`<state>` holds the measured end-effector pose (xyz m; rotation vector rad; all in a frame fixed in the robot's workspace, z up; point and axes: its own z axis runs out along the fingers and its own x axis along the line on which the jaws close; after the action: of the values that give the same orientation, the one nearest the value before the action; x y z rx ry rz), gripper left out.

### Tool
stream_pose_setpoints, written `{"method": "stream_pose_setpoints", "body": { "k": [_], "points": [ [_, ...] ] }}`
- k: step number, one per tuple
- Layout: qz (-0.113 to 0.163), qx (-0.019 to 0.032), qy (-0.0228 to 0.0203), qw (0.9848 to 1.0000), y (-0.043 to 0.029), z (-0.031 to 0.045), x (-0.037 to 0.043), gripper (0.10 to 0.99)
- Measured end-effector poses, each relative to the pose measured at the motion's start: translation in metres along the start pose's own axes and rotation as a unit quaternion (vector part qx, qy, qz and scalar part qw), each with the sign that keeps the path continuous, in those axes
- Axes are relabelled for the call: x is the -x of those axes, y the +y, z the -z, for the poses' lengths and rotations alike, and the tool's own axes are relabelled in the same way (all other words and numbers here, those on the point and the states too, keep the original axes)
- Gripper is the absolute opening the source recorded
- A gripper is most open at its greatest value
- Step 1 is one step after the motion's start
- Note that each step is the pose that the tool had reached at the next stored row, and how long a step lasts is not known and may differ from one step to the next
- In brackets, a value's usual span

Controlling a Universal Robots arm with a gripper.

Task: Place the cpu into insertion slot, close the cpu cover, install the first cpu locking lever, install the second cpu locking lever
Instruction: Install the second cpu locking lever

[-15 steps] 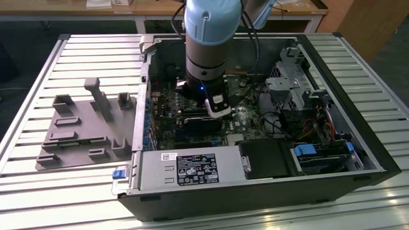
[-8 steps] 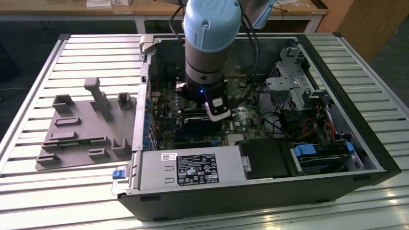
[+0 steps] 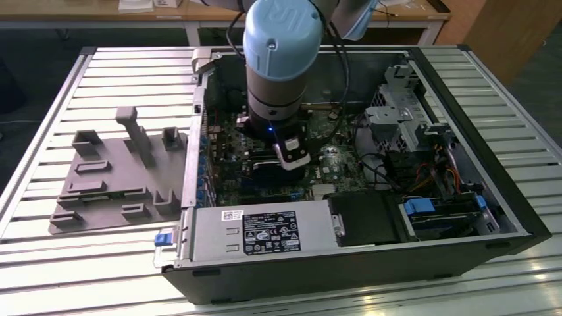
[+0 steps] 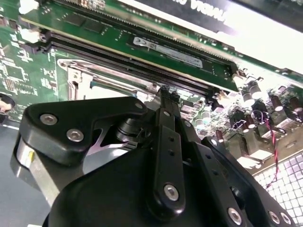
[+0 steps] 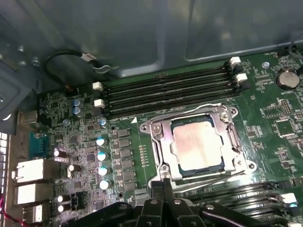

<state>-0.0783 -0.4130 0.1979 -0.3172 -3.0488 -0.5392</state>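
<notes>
Already seated, the cpu lies under its cover; gripper (jaws pinched together, empty) risks slipping off a lever.

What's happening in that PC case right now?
The arm has its claw down inside the open computer case, right at the edge of the motherboard's socket. In the first wrist view the cpu sits in the socket with the cpu cover closed flat around it. The claw's black fingers are pressed together, tips at the socket's edge. I can't tell how the locking levers stand.
</notes>
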Motion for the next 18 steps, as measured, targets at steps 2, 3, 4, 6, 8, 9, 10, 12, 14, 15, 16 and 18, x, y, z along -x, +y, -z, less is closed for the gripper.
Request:
{"method": "stream_pose_setpoints", "body": {
  "k": [2, 3, 4, 6, 8, 9, 10, 12, 14, 15, 16, 18],
  "points": [
    [0.0, 0.0046, 0.0006, 1.0, -0.0006, -0.0012, -0.0001, 0.102],
    [0.001, 0.0066, 0.0008, 1.0, -0.0009, -0.002, -0.0001, 0.102],
    [0.001, 0.0084, 0.001, 1.0, -0.0012, -0.0026, -0.0001, 0.102],
    [0.001, 0.0123, 0.0014, 0.9999, -0.0016, -0.0036, 0.0, 0.102],
    [0.001, 0.0151, 0.0017, 0.9999, -0.0023, -0.0044, -0.0001, 0.102],
    [0.001, 0.0163, 0.0018, 0.9999, -0.0028, -0.0048, -0.0001, 0.102],
    [0.002, 0.0173, 0.0019, 0.9998, -0.0032, -0.0051, -0.0002, 0.102],
    [0.002, 0.0196, 0.0021, 0.9998, -0.0041, -0.0054, -0.0005, 0.102],
    [0.002, 0.0229, 0.0023, 0.9997, -0.0049, -0.006, -0.0013, 0.102],
    [0.002, 0.0246, 0.0023, 0.9997, -0.0052, -0.0066, -0.0017, 0.102],
    [0.002, 0.0258, 0.0024, 0.9997, -0.0057, -0.0067, -0.0021, 0.102],
    [0.002, 0.0277, 0.0026, 0.9996, -0.0063, -0.0072, -0.0026, 0.102]
  ]
}}
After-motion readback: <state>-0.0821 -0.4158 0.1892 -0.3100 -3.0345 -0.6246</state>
